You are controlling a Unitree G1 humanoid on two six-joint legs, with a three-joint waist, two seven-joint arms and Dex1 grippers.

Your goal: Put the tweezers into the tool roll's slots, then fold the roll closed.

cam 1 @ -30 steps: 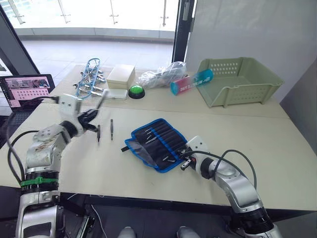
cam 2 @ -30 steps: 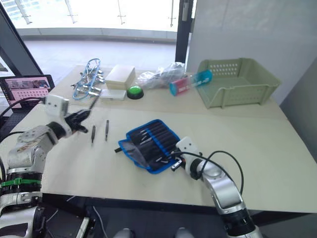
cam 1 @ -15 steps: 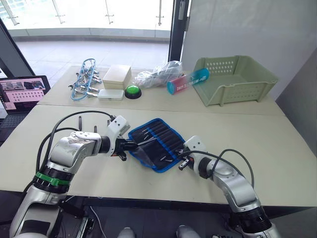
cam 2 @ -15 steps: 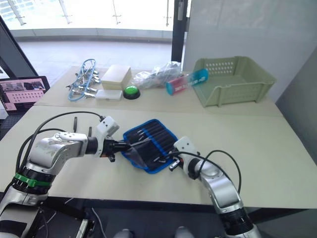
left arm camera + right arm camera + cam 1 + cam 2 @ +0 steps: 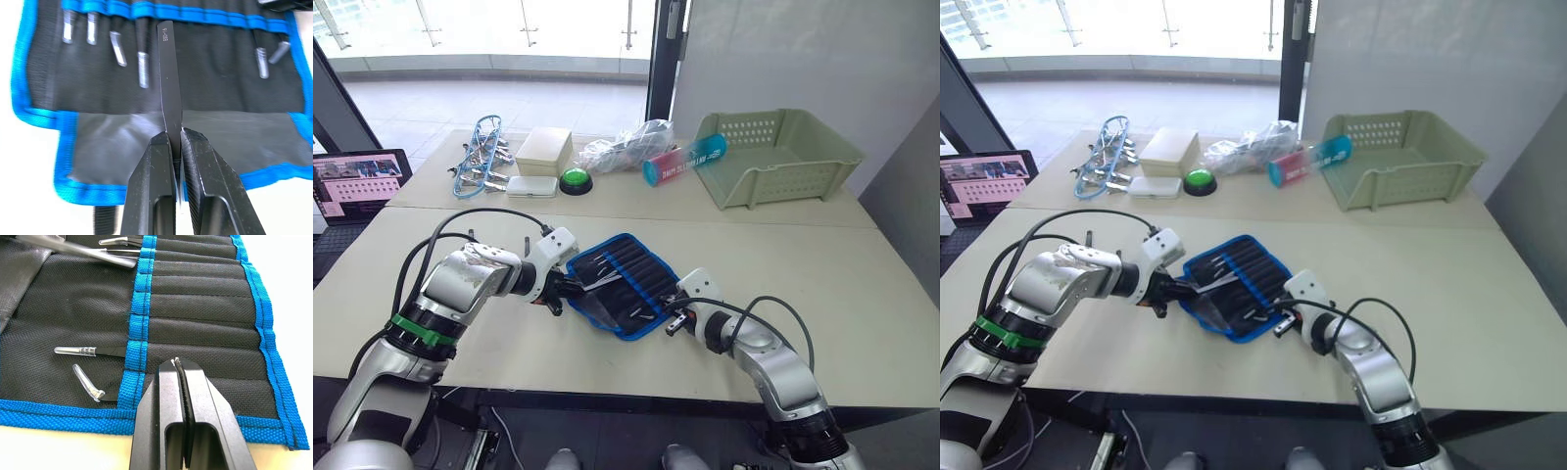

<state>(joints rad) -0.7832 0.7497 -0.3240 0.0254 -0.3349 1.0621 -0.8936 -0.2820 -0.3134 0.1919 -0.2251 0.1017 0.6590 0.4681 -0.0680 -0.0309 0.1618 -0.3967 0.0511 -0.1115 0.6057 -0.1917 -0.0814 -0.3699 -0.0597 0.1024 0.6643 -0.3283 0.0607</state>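
Left wrist view: slim black tweezers (image 5: 167,83) over open blue-edged tool roll (image 5: 161,83).

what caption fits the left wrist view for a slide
Left gripper shut on a black tweezer, aimed at the open tool roll's slots.

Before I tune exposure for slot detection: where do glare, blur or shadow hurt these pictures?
Left eye view: the window band at the top is blown out white. Left wrist view: the tool roll is soft, its near flap shiny with glare; the held tweezers are sharper. Right wrist view: the slots read crisply, the far corner blurs.
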